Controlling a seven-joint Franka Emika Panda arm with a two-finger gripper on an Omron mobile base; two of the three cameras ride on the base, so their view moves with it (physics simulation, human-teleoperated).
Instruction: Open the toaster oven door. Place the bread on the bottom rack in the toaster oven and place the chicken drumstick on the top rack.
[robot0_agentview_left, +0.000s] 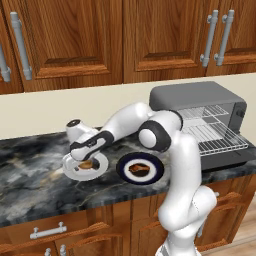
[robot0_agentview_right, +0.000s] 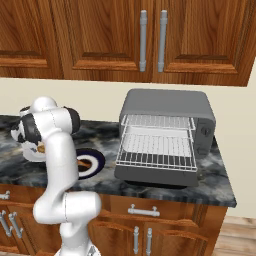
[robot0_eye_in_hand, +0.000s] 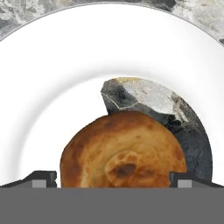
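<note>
Fingertips (robot0_eye_in_hand: 43, 176) stand spread wide on either side of the bread (robot0_eye_in_hand: 123, 151), gripping nothing; from the hand camera I see one dark tip at each flank of the bun, so the gripper (robot0_eye_in_hand: 113, 179) is straddling it but not yet closed. That bun sits on the white plate (robot0_eye_in_hand: 52, 78), off-centre, with the plate resting on the dark marbled counter (robot0_agentview_left: 30, 175). I judge the bread to be light and soft, with a crust that will dent if squeezed hard, so I would take it across its widest part, low on the sides, and close gently. Just to the right of the white plate, in the left base view, is a dark blue plate (robot0_agentview_left: 155, 175) holding the chicken drumstick (robot0_agentview_left: 138, 169). Farther right of that stands the toaster oven (robot0_agentview_right: 167, 107), its door (robot0_agentview_right: 152, 177) already down flat, the bottom rack (robot0_agentview_right: 156, 154) drawn out over it and the top rack (robot0_agentview_right: 157, 121) above, both bare. Carrying the bun there will be a long swing past the drumstick's plate.
</note>
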